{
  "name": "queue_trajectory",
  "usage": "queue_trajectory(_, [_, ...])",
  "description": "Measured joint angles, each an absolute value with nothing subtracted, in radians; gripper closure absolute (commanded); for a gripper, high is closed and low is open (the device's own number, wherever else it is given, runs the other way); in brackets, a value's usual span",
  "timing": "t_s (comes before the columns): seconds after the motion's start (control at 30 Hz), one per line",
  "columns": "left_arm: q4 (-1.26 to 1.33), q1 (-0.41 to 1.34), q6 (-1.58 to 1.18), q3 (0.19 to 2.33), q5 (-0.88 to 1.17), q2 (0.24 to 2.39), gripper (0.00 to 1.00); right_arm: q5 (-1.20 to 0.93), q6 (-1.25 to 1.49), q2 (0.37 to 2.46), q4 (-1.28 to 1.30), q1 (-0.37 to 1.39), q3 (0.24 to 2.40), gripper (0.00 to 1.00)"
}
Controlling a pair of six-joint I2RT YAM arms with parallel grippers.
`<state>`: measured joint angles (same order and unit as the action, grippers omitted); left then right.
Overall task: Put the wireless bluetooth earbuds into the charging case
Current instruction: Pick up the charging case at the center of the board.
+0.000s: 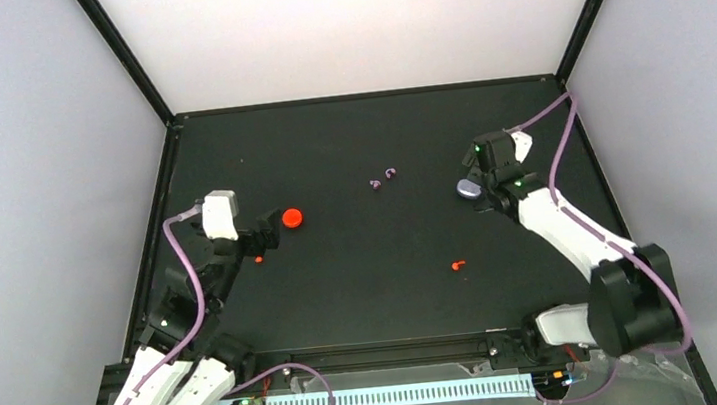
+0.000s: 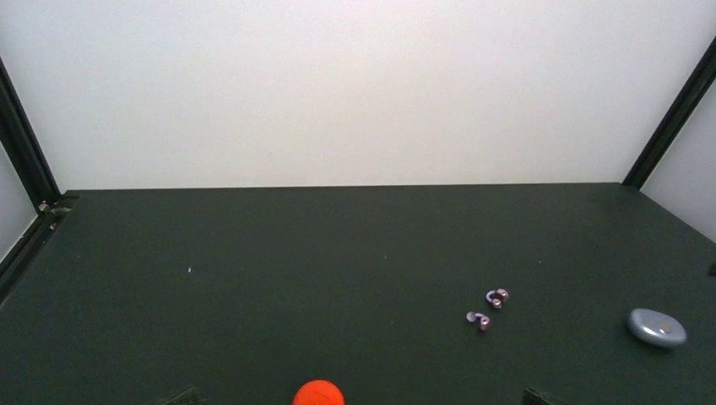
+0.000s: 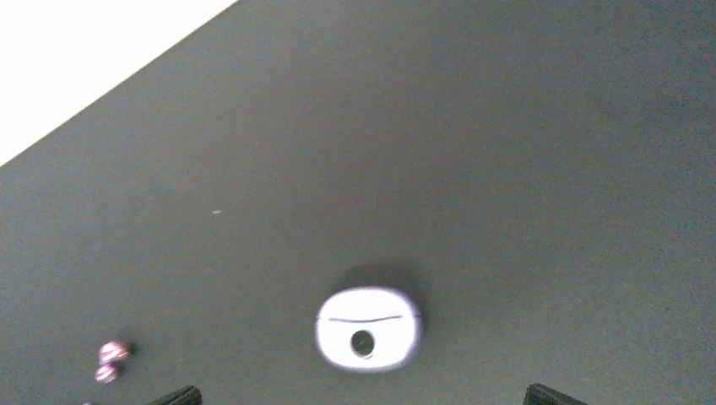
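We see the right pincer (image 3: 363, 398) open wide, and it holds nothing. Only its two dark fingertips (image 3: 173, 395) show, at the bottom of its own camera view. The case (image 3: 369, 329) lies on the black table (image 1: 364, 292) just in front of this pincer, in line with the gap between the tips. The tips stand much wider apart than the case, and neither one touches it. The case is shut. We can see the thin line where its lid meets the bottom half, and a small round hole under that line.

The two earbuds (image 3: 114, 348) lie close together on the table. They are off to the left of the right pincer and well apart from the case.

The left pincer (image 2: 359, 398) is open wide too, and it holds nothing. A round red cap (image 2: 318, 393) sits right in front of it, between its two tips. The tips do not touch the cap. From this pincer the earbuds are farther ahead and to the right, and the case is farther right again.

One small red bit (image 1: 258, 260) lies just beside the left pincer. Another red bit (image 1: 458, 265) lies well behind the right pincer, toward the arm's base.
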<state>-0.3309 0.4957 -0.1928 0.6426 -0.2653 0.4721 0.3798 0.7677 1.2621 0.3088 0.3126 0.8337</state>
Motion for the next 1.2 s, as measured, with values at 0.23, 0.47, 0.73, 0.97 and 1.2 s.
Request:
queue_trajectory(0.23, [-0.321,0.5,-0.19,0.639,-0.257,0.461,0.01,0.376,0.771,1.509,0.337,0.265,0.956,0.01])
queue_trajectory(0.47, [-0.32,0.513,-0.175,0.635,-0.257,0.457,0.01,0.337,0.763,1.644,0.37,0.263,1.066,0.02])
queue_trajectory(0.73, [-0.319,0.52,-0.167,0.632,-0.257,0.457,0.01,0.324,0.739,1.749,0.42,0.263,1.114,0.02])
queue_trajectory(0.97, [-0.318,0.525,-0.16,0.631,-0.257,0.457,0.01,0.268,0.685,1.794,0.419,0.263,1.121,0.02])
queue_trajectory(1.2, [-0.313,0.526,-0.156,0.631,-0.257,0.457,0.01,0.219,0.619,1.835,0.415,0.263,1.149,0.04])
